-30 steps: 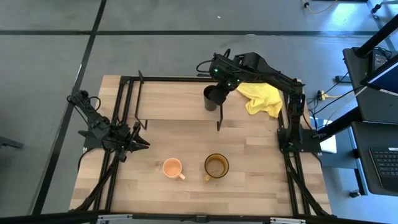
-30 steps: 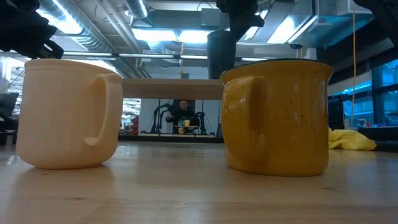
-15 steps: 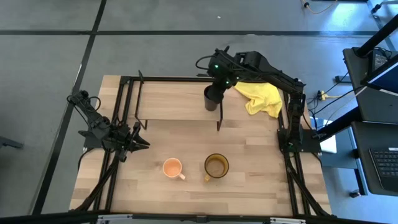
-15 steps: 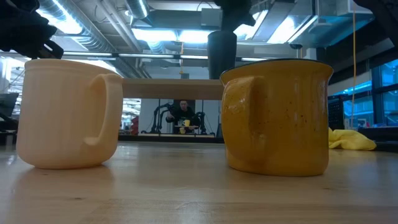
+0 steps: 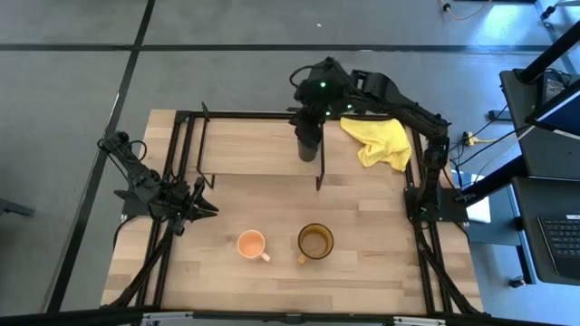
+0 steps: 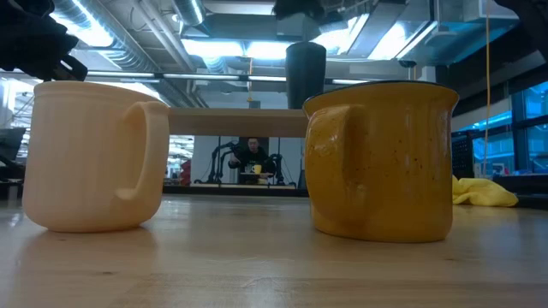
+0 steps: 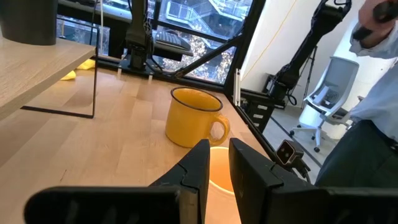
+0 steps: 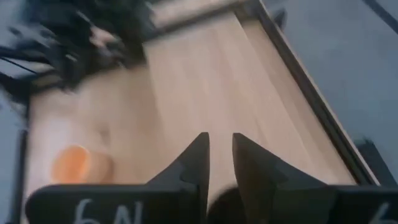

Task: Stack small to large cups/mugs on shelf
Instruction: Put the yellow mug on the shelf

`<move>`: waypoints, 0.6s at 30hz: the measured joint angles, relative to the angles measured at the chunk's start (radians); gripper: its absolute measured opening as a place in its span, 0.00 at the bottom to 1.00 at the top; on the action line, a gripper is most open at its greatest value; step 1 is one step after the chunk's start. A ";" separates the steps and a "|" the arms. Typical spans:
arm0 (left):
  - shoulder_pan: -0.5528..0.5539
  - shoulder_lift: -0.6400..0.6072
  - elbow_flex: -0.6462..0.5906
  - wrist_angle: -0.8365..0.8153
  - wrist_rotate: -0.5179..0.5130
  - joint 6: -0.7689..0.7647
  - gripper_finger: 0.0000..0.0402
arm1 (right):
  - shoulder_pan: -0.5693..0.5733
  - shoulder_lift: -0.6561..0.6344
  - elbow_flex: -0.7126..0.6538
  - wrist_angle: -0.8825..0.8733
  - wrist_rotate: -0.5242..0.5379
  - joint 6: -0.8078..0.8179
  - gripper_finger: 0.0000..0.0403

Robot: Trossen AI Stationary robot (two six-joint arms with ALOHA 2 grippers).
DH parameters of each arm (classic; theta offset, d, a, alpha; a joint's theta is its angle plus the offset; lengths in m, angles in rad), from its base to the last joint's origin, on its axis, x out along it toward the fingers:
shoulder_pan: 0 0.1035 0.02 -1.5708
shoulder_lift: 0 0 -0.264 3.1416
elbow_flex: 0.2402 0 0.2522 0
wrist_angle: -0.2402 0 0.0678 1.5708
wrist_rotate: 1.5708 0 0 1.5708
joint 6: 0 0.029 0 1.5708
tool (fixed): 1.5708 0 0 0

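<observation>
Now the first step looks nearly done, in my judgement: the smallest cup is on the shelf, and two mugs wait on the desk.

Nearest the front edge stand the amber mug and, just beside it toward the left edge, the peach mug, both upright with handles. The amber one shows only a dark bottom from above; the peach one seems empty.

Farther back along the left edge the left pincer hovers low and idle; its fingers show a narrow gap with nothing between them.

Farther still, the shelf spans the back of the desk. The black cup stands upright on its board, toward the right end. The right pincer is straight above the cup; its fingers show a narrow gap, but whether they touch the rim I cannot tell.

Next, I judge, the right arm should lift clear, and the peach mug should come next. A yellow cloth lies by the back right corner.
</observation>
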 joint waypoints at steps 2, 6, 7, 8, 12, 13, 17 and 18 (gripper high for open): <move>0.000 0.000 0.000 0.000 0.000 0.000 0.14 | 0.000 -0.015 0.000 0.063 -0.037 0.001 0.18; 0.000 0.000 0.000 0.001 0.000 0.000 0.14 | 0.000 -0.044 0.010 0.107 -0.078 0.006 0.18; 0.000 0.000 0.000 0.000 0.000 0.000 0.14 | 0.000 -0.057 0.008 0.103 -0.078 0.006 0.18; 0.000 0.000 0.000 0.000 0.000 0.000 0.14 | 0.000 -0.066 0.007 0.088 -0.070 0.005 0.18; 0.000 0.000 0.000 0.000 0.000 0.000 0.14 | 0.002 -0.109 0.008 0.013 -0.031 0.003 0.18; 0.000 0.000 0.000 0.000 0.000 0.000 0.14 | 0.005 -0.117 0.008 -0.009 -0.020 0.003 0.18; 0.000 0.000 0.000 0.000 0.000 0.000 0.14 | 0.031 -0.163 0.008 -0.112 -0.009 0.007 0.18; 0.000 0.000 0.000 0.000 0.000 0.000 0.14 | 0.042 -0.171 0.009 -0.144 -0.007 0.015 0.18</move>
